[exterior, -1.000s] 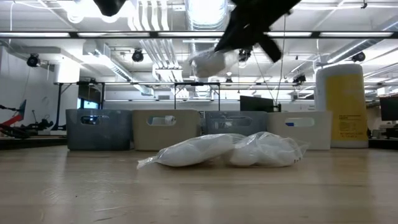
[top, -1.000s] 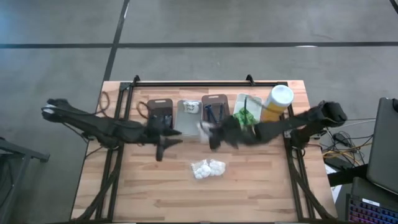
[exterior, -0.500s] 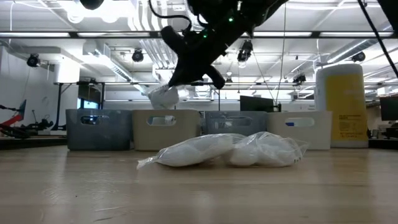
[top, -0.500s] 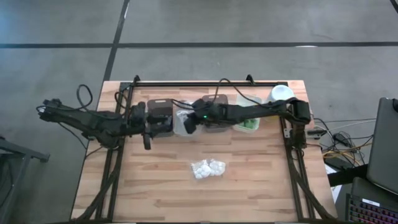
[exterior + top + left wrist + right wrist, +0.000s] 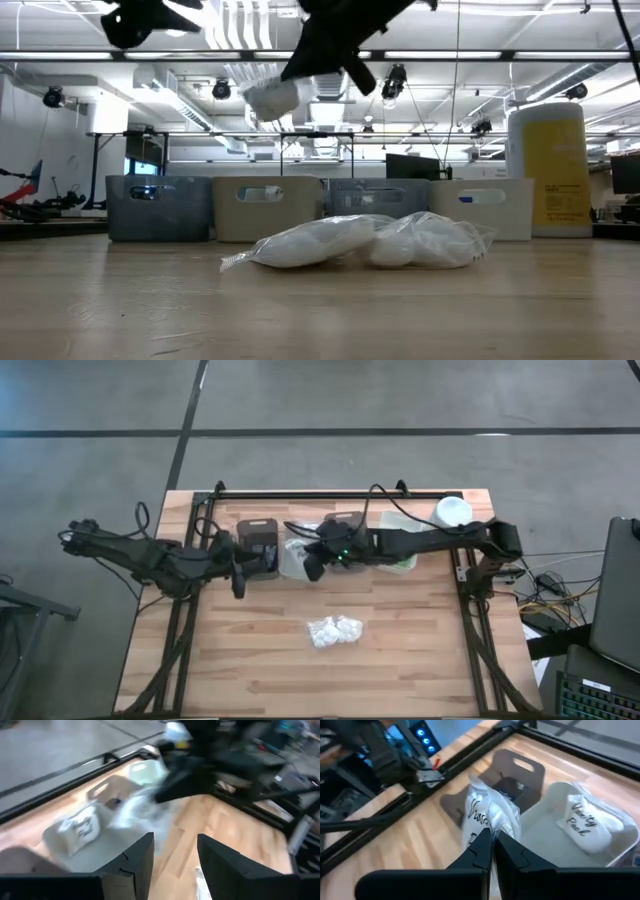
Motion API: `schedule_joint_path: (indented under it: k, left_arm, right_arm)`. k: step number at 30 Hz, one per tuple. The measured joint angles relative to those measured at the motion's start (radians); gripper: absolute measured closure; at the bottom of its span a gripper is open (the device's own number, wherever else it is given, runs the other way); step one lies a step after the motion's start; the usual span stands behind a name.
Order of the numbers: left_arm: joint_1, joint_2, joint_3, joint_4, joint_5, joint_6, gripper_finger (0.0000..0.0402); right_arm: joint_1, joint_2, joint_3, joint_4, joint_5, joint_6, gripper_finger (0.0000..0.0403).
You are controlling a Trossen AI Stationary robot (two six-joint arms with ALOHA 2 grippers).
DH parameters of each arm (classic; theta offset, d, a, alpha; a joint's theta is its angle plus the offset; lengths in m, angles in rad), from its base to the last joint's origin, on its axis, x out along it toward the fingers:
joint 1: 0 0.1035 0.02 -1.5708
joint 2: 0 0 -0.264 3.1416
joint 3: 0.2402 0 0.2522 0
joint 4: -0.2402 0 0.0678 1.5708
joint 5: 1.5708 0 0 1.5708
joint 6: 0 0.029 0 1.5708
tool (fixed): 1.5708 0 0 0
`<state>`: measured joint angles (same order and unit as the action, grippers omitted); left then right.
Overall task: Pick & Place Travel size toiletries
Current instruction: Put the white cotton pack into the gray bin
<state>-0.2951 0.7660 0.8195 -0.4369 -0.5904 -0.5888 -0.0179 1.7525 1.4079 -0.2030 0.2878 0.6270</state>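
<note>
Sachet, white crinkly plastic (image 5: 487, 817), pinched in my right hand (image 5: 492, 851) above the pale rectangular bin (image 5: 555, 840) for dropping beside its twin; left hand (image 5: 175, 857) waits half-parted, empty.

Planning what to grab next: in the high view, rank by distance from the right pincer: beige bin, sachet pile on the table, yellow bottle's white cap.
From the right pincer:
1. Beige bin, directly beneath.
2. Sachet pile, toward the table's near side.
3. White cap, far right corner.

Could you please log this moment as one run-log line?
right gripper: shut on white crinkly sachet, above beige plastic bin | left gripper: open, empty, waiting beside dark bin
</note>
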Motion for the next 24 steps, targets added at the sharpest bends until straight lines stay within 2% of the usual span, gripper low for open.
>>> schedule_joint_path:
  k: [3, 8, 15, 24]
  left_arm:
    - [0.045, -0.001, -0.036, 0.020, 0.019, -0.061, 0.0234]
    - [0.133, 0.002, -0.112, 0.220, 0.189, -0.071, 0.0196]
    - [0.240, -0.004, -0.182, 0.318, 0.317, -0.096, 0.0160]
    - [0.309, 0.040, -0.192, 0.389, 0.369, -0.048, 0.0158]
  right_arm:
    - [0.035, -0.031, -0.008, 0.012, 0.027, -0.003, 0.0394]
    - [0.067, -0.045, -0.010, 0.038, 0.053, -0.003, 0.0394]
    - [0.100, -0.044, 0.000, 0.066, 0.109, -0.003, 0.0394]
    - [0.134, -0.044, 0.024, 0.080, 0.107, -0.003, 0.0394]
